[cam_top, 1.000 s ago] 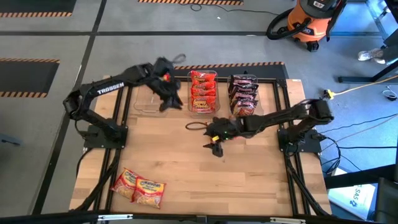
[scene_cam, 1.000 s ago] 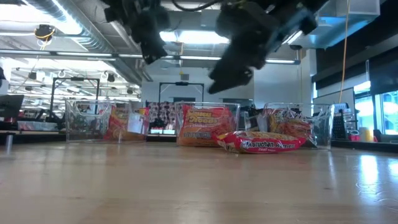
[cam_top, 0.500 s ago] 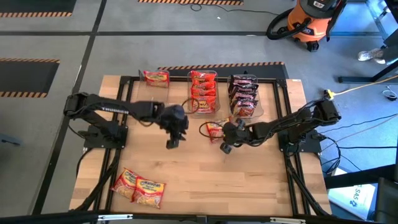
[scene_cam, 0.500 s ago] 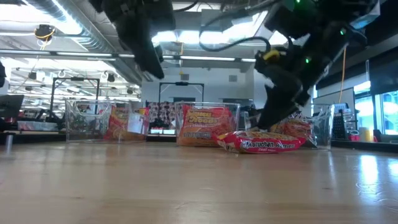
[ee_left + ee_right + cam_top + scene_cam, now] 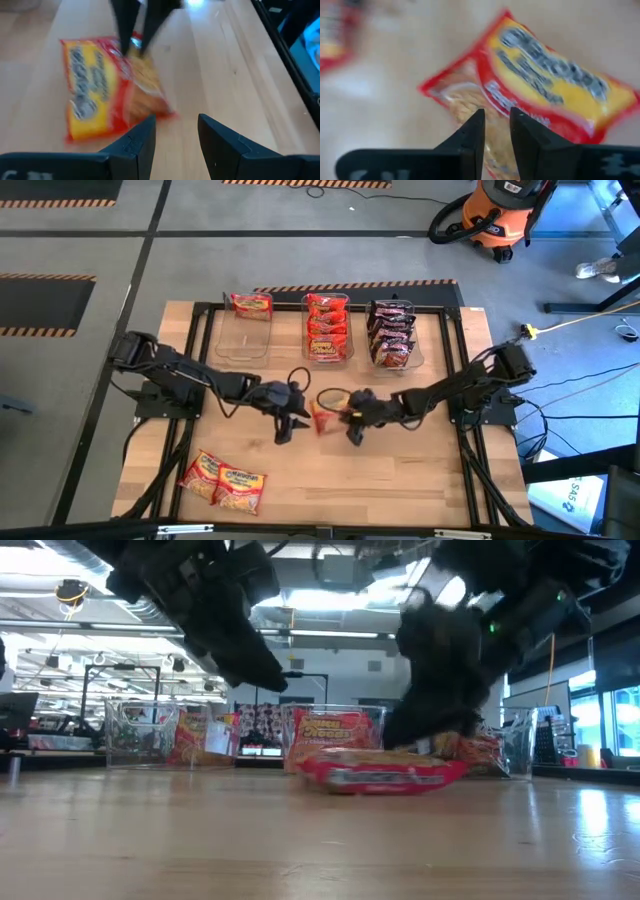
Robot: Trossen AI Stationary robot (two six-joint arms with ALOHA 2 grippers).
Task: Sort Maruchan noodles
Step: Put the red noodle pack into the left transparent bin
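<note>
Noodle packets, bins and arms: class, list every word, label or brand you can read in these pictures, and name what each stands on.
No text reads clearly in any view.
Yellow-and-red noodle packet between the arms: dark lettering, too blurred to read.
Packets in the clear bins: print too small.
Two packets near the table's front edge: print too small.

The right hand has its two dark fingers closed on the edge of a blurred yellow-and-red Maruchan noodle packet held over the pale wooden table. Another red packet shows blurred at ten o'clock.
</note>
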